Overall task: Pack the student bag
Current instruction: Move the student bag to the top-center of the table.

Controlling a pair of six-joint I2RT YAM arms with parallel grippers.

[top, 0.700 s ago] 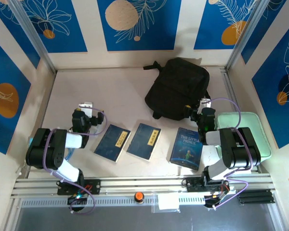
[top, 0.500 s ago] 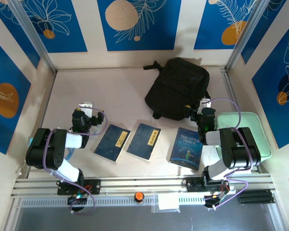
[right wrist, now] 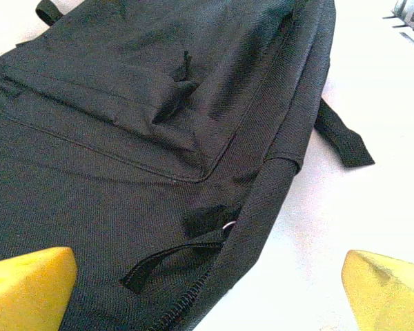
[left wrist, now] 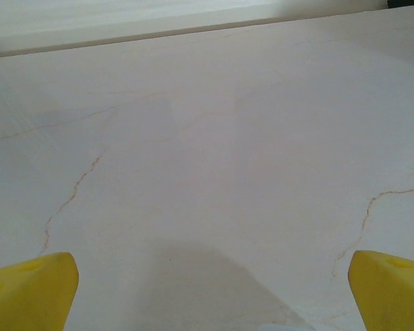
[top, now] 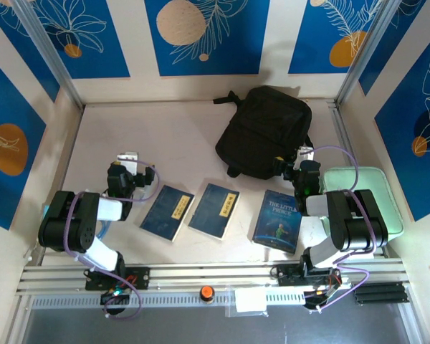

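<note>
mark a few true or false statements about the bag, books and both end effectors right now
1. Three books lie on the table, outside the student bag. True.
2. The left end effector grips a book. False: it is open over bare table.
3. The right end effector is open and faces the student bag. True.
4. The mint-green case lies on top of the student bag. False: it lies at the table's right side, beside the right arm and apart from the bag.
</note>
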